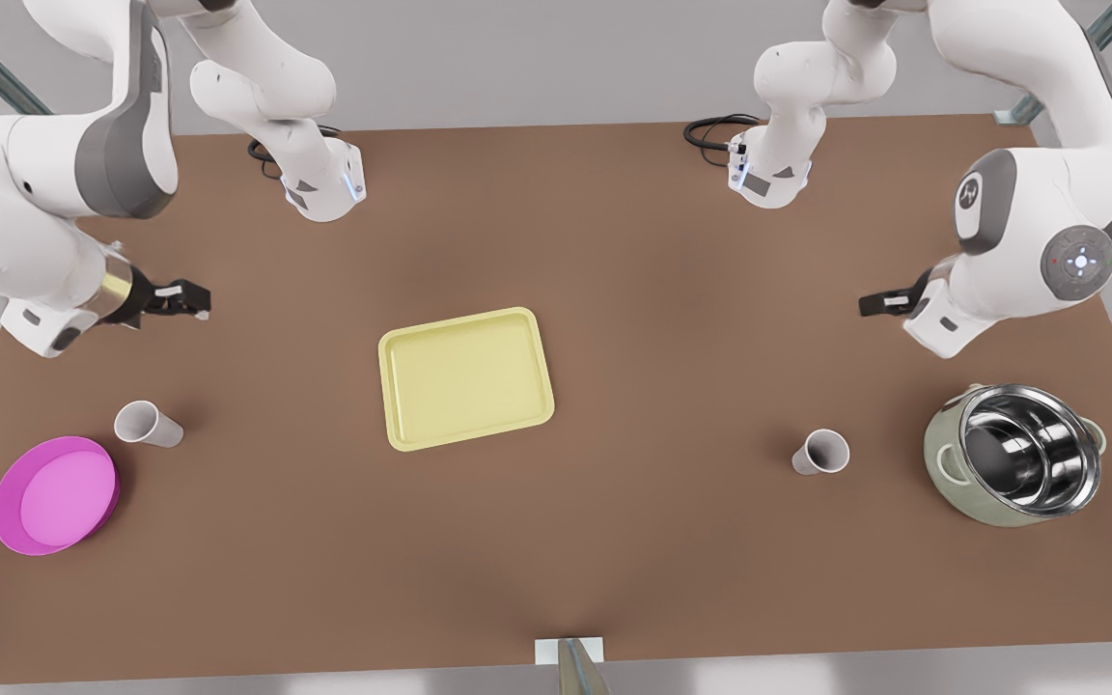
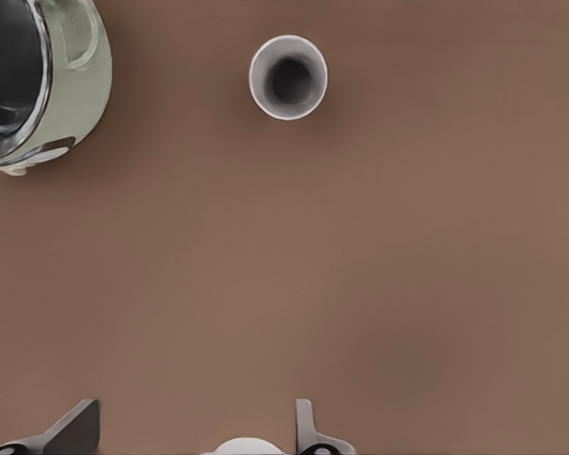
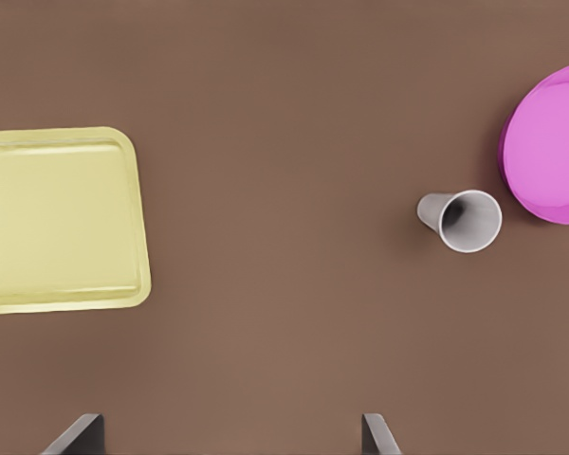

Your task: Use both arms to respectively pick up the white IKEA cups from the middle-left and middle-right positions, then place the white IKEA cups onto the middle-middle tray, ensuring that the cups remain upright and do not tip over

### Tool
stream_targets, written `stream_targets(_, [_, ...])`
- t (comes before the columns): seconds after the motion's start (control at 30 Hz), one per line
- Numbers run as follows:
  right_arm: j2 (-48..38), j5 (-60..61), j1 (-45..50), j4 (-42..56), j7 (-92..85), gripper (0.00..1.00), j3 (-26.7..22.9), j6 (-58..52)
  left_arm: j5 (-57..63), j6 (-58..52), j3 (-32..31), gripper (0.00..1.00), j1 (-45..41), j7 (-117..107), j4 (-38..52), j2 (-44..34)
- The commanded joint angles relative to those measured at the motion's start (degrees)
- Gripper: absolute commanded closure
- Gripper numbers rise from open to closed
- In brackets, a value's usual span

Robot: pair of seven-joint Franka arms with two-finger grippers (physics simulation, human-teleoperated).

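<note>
Two white cups stand upright on the brown table. One cup [image 1: 147, 424] [image 3: 462, 221] is at the front view's left beside the pink bowl; my right gripper [image 1: 191, 299] [image 3: 231, 422] hovers open, well behind and above it. The other cup [image 1: 821, 452] [image 2: 287, 77] is at the front view's right near the steel pot; my left gripper [image 1: 873, 304] [image 2: 197, 409] hangs open, apart from it. The pale yellow tray [image 1: 464, 378] [image 3: 57, 220] lies bare in the middle, between the two cups.
A magenta-pink bowl [image 1: 56, 494] [image 3: 553, 142] sits close to the cup at the front view's left. A large shiny steel pot [image 1: 1019, 463] [image 2: 33, 81] stands a little way from the other cup. Both arm bases [image 1: 324, 188] are at the table's far edge.
</note>
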Motion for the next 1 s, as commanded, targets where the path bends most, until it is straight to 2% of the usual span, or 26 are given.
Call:
stream_targets(0.0, [-0.2, 0.0, 0.4, 0.0, -4.4, 0.0, 0.0, 7.6, 0.5, 7.7, 0.4, 0.0, -0.3, 3.9, 0.1, -0.1])
stream_targets(0.13, [4.4, -3.3, 0.2, 1.4, -5.5, 0.0, -2.3, 8.7, 0.4, 8.7, 0.4, 0.0, -0.3, 3.8, 0.1, 1.7])
stream_targets(0.27, [15.9, -3.7, -7.2, 4.7, -8.2, 0.0, -4.0, 12.8, 0.1, 26.0, 1.4, 0.0, -0.3, 3.8, 1.8, 14.7])
stream_targets(0.37, [23.9, -2.4, -12.1, 7.6, -14.2, 0.0, -4.0, 17.8, -4.0, 32.0, 1.4, 0.0, 0.4, 3.5, 1.7, 20.5])
stream_targets(0.47, [26.4, -1.0, -15.1, 7.2, -15.1, 0.0, -4.0, 20.3, -4.0, 40.1, 1.4, 0.0, 2.0, 3.9, 1.7, 25.0])
stream_targets(0.57, [29.3, -0.9, -17.5, 6.5, -18.0, 0.0, -3.9, 23.6, -4.1, 42.9, 1.4, 0.0, 2.6, 3.8, 1.6, 26.6])
stream_targets(0.83, [32.2, 2.4, -20.8, 3.6, -19.6, 0.0, -4.0, 30.7, -4.1, 43.1, 1.4, 0.0, 3.0, 3.7, -1.3, 30.3])
stream_targets(0.9, [31.6, 2.9, -21.7, 0.7, -21.3, 0.0, -3.9, 33.4, -4.5, 43.6, 1.3, 0.3, 3.1, 3.4, -1.3, 30.6])
stream_targets(0.93, [31.3, 3.0, -21.8, -0.6, -21.3, 0.0, -3.9, 34.2, -4.8, 43.6, 1.2, 0.39, 3.0, 3.4, -1.3, 30.6])
stream_targets(0.97, [30.1, 3.1, -21.9, -3.3, -22.1, 0.0, -3.9, 36.2, -5.0, 43.4, 1.2, 0.54, 3.0, 3.3, -1.3, 30.6])
